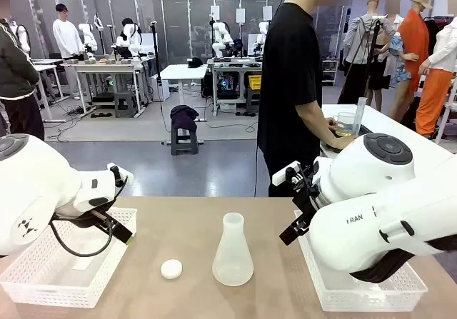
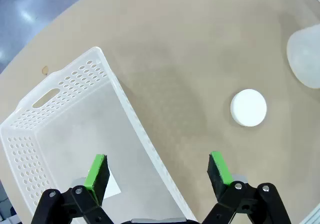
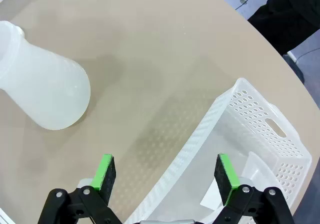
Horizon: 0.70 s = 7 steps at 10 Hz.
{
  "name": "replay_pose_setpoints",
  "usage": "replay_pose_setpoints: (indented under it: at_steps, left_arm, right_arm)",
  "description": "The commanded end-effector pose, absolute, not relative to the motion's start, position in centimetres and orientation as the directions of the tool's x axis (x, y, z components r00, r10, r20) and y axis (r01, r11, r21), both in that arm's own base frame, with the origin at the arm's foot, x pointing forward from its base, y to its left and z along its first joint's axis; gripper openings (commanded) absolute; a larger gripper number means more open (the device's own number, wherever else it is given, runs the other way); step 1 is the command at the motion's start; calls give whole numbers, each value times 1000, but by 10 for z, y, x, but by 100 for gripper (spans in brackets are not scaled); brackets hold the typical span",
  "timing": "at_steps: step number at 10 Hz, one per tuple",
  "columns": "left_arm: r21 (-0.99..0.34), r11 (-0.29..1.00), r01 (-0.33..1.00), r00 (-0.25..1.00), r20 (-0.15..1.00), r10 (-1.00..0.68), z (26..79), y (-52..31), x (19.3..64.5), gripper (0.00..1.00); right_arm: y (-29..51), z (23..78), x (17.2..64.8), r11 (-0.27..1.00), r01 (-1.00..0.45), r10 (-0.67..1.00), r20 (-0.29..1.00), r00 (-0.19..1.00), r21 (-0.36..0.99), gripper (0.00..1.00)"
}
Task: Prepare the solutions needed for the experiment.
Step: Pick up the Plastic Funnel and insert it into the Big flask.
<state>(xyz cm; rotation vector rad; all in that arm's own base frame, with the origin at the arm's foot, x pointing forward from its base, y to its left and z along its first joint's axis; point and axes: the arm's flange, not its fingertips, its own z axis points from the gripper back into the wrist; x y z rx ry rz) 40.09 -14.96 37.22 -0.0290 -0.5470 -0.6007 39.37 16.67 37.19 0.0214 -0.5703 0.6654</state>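
Mid-table [image 1: 178, 223] was mostly bare. Only the flask [image 1: 233, 251] and the small white cap [image 1: 171, 268] stood in the way, a clear gap between them. The left basket [image 1: 107, 272] and the right basket [image 1: 335, 299] walled off both sides.

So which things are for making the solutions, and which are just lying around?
For the job:
- flask

Probably just lying about:
- white round cap
- left basket
- right basket
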Motion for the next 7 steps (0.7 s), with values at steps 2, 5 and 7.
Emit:
replay_pose_setpoints:
  at_steps: [2, 5, 7]
  left_arm:
    - [130, 829, 545, 688, 497, -530, 372, -150, 401, 100]
    - [130, 829, 545, 688, 497, -530, 372, -150, 401, 100]
    - [130, 829, 545, 688, 497, -530, 372, -150, 401, 100]
  right_arm:
    - [167, 372, 394, 792, -589, 578, 507, 640, -159, 100]
    - [167, 372, 394, 792, -589, 578, 507, 640, -159, 100]
    - [167, 372, 394, 792, -589, 578, 507, 640, -159, 100]
